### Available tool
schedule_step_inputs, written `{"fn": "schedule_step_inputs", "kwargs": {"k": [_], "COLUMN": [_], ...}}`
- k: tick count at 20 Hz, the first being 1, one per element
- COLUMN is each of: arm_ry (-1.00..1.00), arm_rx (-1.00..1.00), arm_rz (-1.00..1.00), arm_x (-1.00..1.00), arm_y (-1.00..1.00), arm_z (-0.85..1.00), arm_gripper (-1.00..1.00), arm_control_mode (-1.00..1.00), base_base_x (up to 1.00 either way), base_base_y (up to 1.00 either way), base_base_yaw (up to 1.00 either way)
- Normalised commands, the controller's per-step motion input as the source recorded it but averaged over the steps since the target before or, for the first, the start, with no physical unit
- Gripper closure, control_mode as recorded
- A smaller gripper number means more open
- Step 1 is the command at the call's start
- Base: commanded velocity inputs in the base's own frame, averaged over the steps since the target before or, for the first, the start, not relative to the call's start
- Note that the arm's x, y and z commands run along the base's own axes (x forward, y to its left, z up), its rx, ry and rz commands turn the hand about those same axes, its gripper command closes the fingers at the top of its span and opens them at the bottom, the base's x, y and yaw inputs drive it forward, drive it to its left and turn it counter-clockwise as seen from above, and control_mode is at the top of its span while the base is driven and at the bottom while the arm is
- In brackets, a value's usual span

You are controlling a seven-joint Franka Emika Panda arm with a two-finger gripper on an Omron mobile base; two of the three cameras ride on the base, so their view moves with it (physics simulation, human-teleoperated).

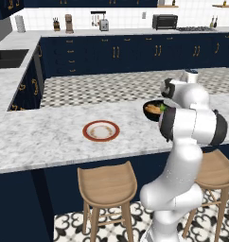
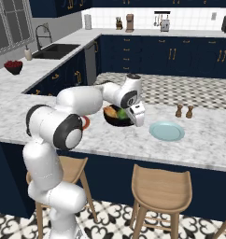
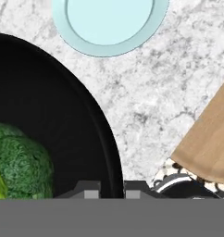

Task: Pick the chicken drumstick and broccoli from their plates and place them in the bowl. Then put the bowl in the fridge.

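Stools point(image 2: 161, 184) stand nearest, tucked under the marble worktop point(image 1: 40, 137), where the white arm bends low over the bowl point(image 2: 116, 120). Both the drumstick point(image 2: 110, 112) and the broccoli point(image 3: 19, 164) lie inside it, and the red-rimmed plate point(image 1: 101, 131) and the blue plate point(image 2: 167, 131) sit bare on either side. Seen from the hand, the gripper point(image 3: 111, 189) has its jaws straddling the bowl's rim, one tip inside and one outside; whether they already pinch it, I cannot tell. Glossy and rigid, the bowl looks slippery and heavier now it is loaded, so a firm, level hold on the rim seems the only purchase for the trip to the fridge.
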Motion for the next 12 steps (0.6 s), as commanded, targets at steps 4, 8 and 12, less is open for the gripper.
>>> {"fn": "schedule_step_inputs", "kwargs": {"k": [4, 8, 12], "arm_ry": [0.0, 0.0, -0.04], "arm_rx": [0.0, 0.0, 0.0], "arm_rz": [-0.25, -0.24, -0.25], "arm_x": [-0.78, -0.95, -0.99], "arm_y": [0.75, 0.8, 0.81], "arm_z": [0.98, 0.85, 0.82], "arm_gripper": [1.0, 1.0, 1.0], "arm_control_mode": [-1.0, -1.0, -1.0], "base_base_x": [0.0, 0.0, 0.0], "base_base_y": [0.0, 0.0, 0.0], "base_base_yaw": [0.0, 0.0, 0.0]}}
